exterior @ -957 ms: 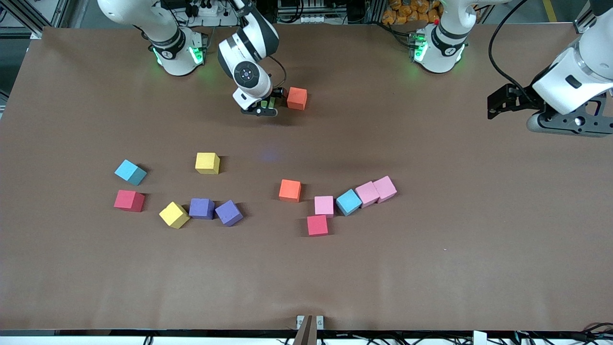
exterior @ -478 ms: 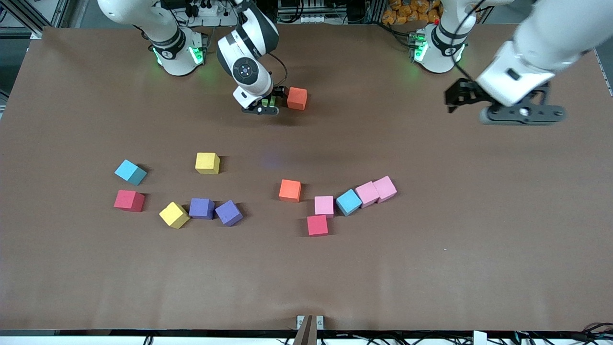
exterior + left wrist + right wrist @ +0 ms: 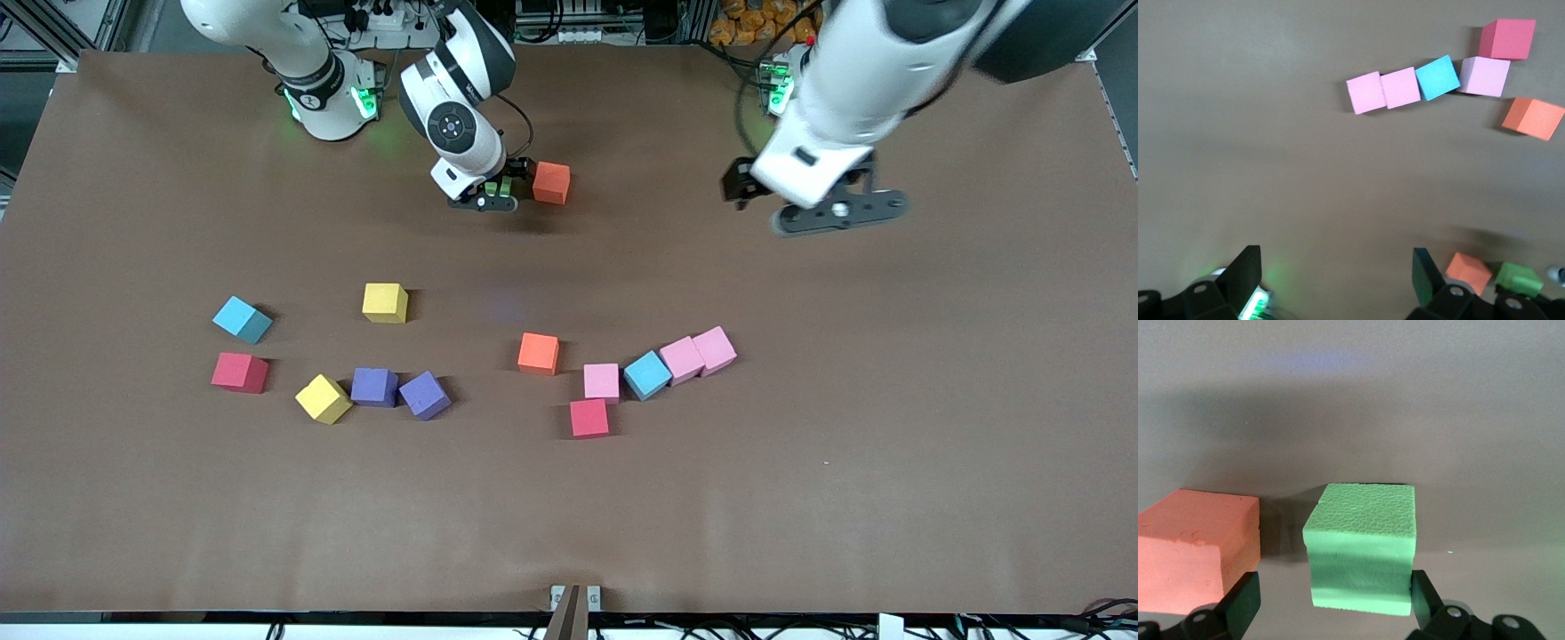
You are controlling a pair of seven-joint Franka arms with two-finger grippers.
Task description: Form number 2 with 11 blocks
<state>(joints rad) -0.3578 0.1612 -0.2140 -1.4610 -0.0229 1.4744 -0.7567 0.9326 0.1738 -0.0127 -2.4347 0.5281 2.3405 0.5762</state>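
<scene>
Blocks lie scattered on the brown table (image 3: 800,498), with no digit shape laid out among them. Taking the orange cube (image 3: 538,353) near the table's middle as landmark: a pink cube (image 3: 602,382) and a red cube (image 3: 589,418) sit just beside it, nearer the front camera, and from the pink one a light blue cube (image 3: 647,375) and 2 more pink cubes (image 3: 682,360) (image 3: 714,350) run on in a touching row toward the left arm's end. Toward the right arm's end of the landmark lie 2 purple cubes (image 3: 374,387) (image 3: 425,395) and a yellow cube (image 3: 323,398) close together, then a red cube (image 3: 239,372), a light blue cube (image 3: 242,319) and a lone yellow cube (image 3: 385,302). Well apart from the landmark, close to the robots' bases, a second orange cube (image 3: 551,182) sits just beside a green cube (image 3: 1361,547). The right gripper (image 3: 492,194) is low at that green cube, its fingers (image 3: 1238,603) spread on either side of it with gaps showing, not clamping; the neighbouring orange cube crowds 1 finger. The left gripper (image 3: 831,213) hangs in the air over bare table, nearer the left arm's base than the landmark, jaws released and holding nothing.
</scene>
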